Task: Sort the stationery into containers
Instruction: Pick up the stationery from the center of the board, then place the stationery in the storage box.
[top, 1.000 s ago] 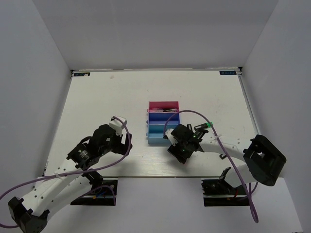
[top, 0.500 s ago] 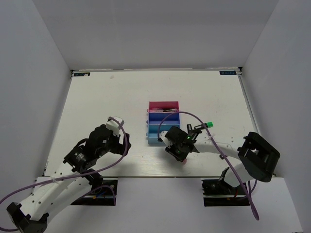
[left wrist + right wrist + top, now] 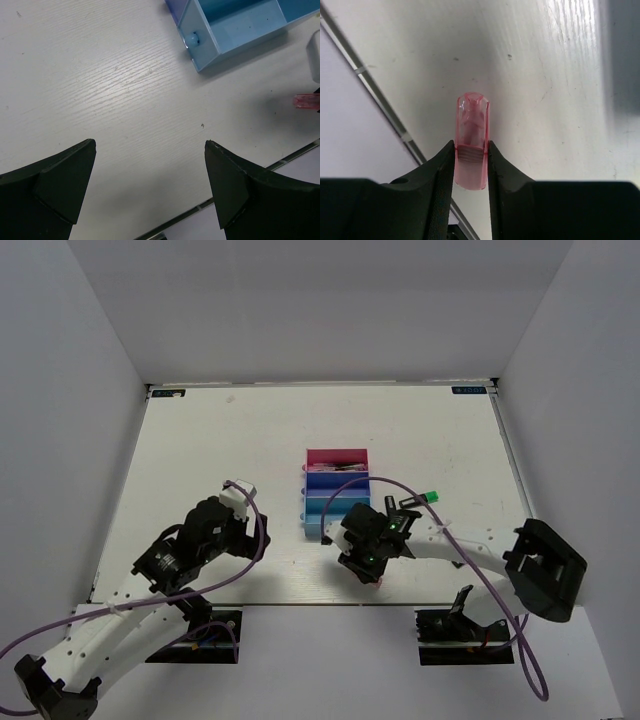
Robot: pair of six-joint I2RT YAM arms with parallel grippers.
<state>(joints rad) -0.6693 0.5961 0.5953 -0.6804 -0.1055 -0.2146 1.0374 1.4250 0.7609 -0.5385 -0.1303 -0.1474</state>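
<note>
Drift toward six o'clock is carrying the right gripper (image 3: 374,574), clamped on the pink stick (image 3: 471,150), slightly away from the light blue tray (image 3: 318,528). The stick is hanging at its five o'clock, undelivered. The left gripper (image 3: 149,145) is idling, jaws apart.

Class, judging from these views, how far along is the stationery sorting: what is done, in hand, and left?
Done: the magenta tray seems to hold items. In hand: the right gripper pinches a pink stick. Left: a green-capped highlighter lies loose; the light blue tray looks empty; the left gripper is open.
</note>
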